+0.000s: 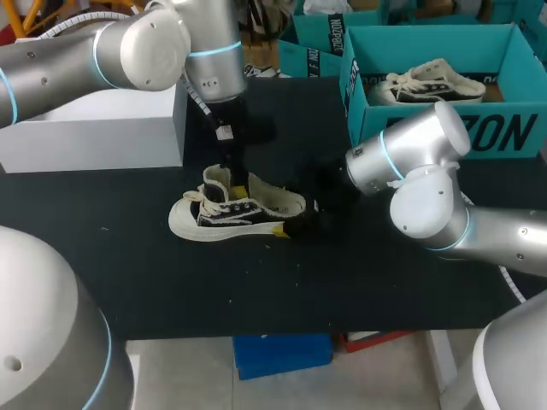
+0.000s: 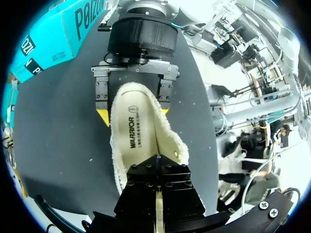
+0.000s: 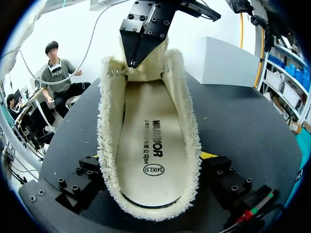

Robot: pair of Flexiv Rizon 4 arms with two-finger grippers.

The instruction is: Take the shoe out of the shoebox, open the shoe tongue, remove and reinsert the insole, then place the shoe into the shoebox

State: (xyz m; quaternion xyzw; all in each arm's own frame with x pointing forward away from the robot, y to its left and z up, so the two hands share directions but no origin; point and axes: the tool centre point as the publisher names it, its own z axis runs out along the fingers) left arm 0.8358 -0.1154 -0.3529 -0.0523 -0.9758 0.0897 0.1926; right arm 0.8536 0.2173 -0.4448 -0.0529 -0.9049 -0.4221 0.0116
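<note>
In the head view I have the shoe (image 1: 231,213) out on the worktop (image 1: 171,282), standing on its sole, well apart from the teal shoebox (image 1: 479,132). My left claw (image 1: 229,173) comes down at its opening. My right claw (image 1: 301,224) sits at the heel (image 1: 292,205), I reckon to anchor it.

In the left wrist view, the left claw's fingers are pinched together on the tongue (image 2: 158,209), drawing it back so the insole (image 2: 138,138) shows, seated inside.

In the right wrist view, my right claw's fingers clamp the heel from both sides, which should steady the shoe for the insole work.
</note>
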